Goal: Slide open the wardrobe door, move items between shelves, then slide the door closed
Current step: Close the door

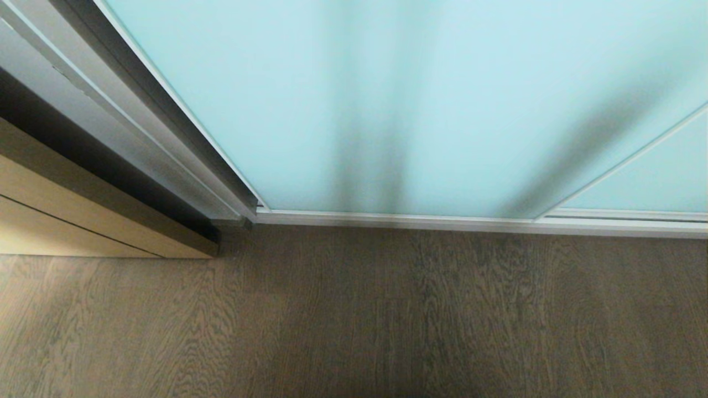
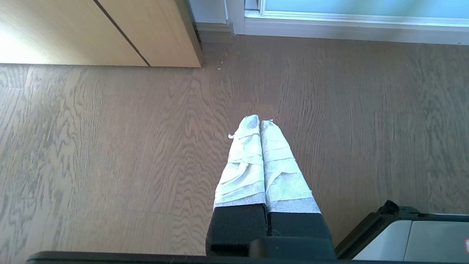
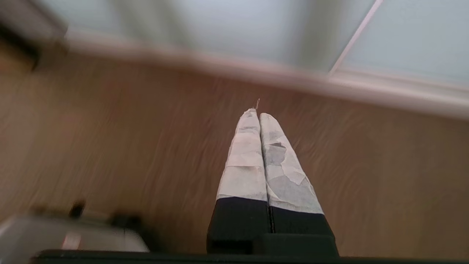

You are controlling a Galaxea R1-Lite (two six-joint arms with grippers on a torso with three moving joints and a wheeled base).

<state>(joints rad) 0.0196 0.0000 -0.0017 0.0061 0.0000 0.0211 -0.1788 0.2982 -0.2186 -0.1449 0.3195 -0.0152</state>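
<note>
Filling the head view's upper frame, frosted sliding door (image 1: 398, 99) cut off above, both grippers (image 2: 260, 123) (image 3: 259, 112) pressed closed, empty, right wrist view blurred.

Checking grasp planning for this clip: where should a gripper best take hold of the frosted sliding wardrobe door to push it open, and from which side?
Probably its left vertical frame edge: the sliding wardrobe door is flat frosted glass with no handle showing, so only the thin metal frame offers purchase. Come from the left and push it rightward along the bottom track. Both the left gripper and right gripper are shut, well above the floor.
</note>
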